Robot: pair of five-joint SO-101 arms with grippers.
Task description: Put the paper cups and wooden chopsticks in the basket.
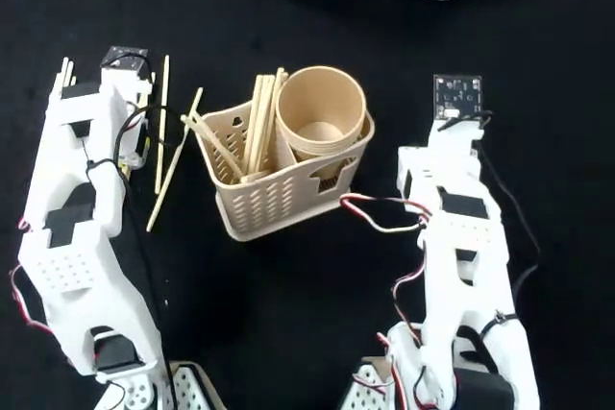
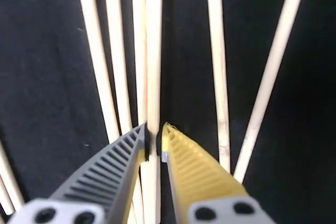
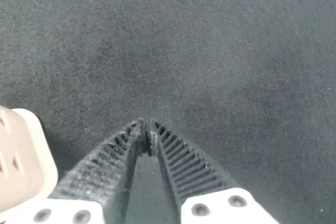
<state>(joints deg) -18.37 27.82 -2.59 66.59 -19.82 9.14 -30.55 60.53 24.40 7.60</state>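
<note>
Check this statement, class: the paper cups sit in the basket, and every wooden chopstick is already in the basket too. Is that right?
Not quite. The paper cups do sit in the basket, but not every chopstick is in it: the high view shows loose chopsticks lying on the table beside it.

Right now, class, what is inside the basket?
The basket holds nested paper cups in one compartment and several wooden chopsticks in the other. Its wall covers their lower ends, so the number of cups cannot be told.
</note>
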